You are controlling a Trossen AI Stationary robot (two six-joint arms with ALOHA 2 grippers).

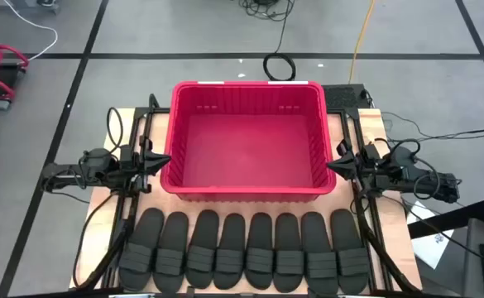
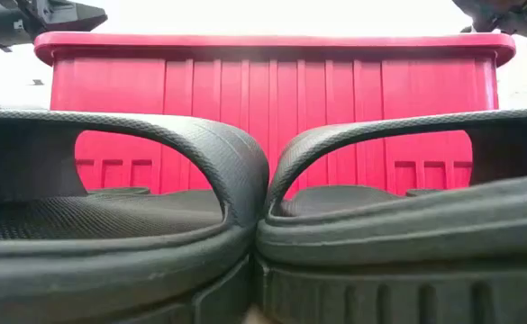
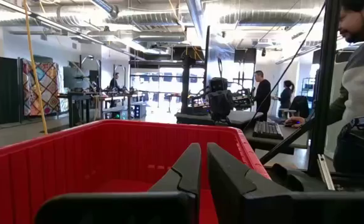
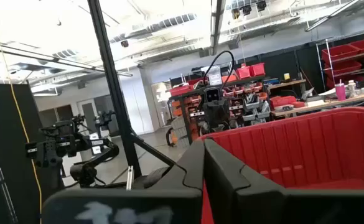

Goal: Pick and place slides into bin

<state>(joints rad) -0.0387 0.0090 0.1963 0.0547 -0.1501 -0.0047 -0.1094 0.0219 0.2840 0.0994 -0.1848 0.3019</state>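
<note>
Several black slides (image 1: 246, 252) lie side by side, soles down, in a row along the table's near edge. Two of them fill the low view (image 2: 245, 216). The red bin (image 1: 248, 141) stands behind the row at mid-table, with nothing inside. My left gripper (image 1: 165, 160) hovers at the bin's left rim, fingers shut and empty; its own wrist view (image 3: 203, 163) shows this. My right gripper (image 1: 331, 163) hovers at the bin's right rim, shut and empty, as its wrist view (image 4: 205, 158) shows.
The wooden table (image 1: 390, 215) ends just left and right of the slide row. Arm bases and cables (image 1: 407, 170) sit at both sides. A person (image 3: 356, 93) stands beyond the table's right side, with benches and other people farther off in the room.
</note>
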